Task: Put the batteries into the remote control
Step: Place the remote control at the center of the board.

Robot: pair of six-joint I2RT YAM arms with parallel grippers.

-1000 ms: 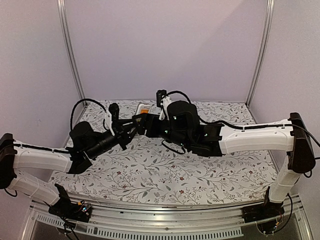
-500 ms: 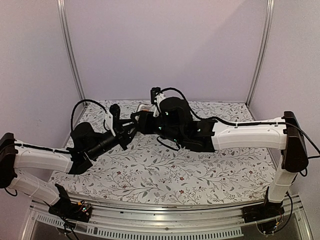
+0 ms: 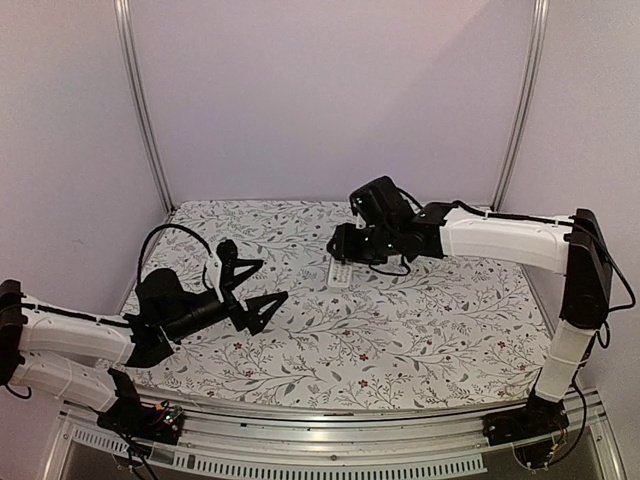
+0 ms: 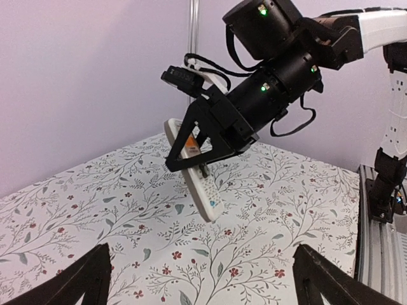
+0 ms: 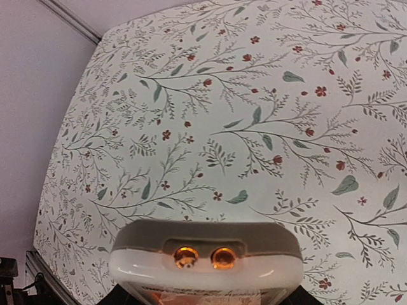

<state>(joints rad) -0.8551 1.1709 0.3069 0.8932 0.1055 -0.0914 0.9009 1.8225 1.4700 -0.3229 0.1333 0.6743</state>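
Left wrist view: remote control (image 4: 205, 194) in right jaws' grip, left jaws wide apart.

Left arm (image 3: 70, 335): we see white shell links joined by black joints and a black wrist block.
Right arm (image 3: 500, 232): we see matching white shells, black joints, and small green lights (image 4: 262, 11) on the dark wrist housing.
Cables (image 3: 180, 227): we see thin black loops off the wrists.
Fingers (image 4: 86, 283): we see black triangular shapes.
Bases (image 3: 140, 415): we see black mounts with coloured wiring.
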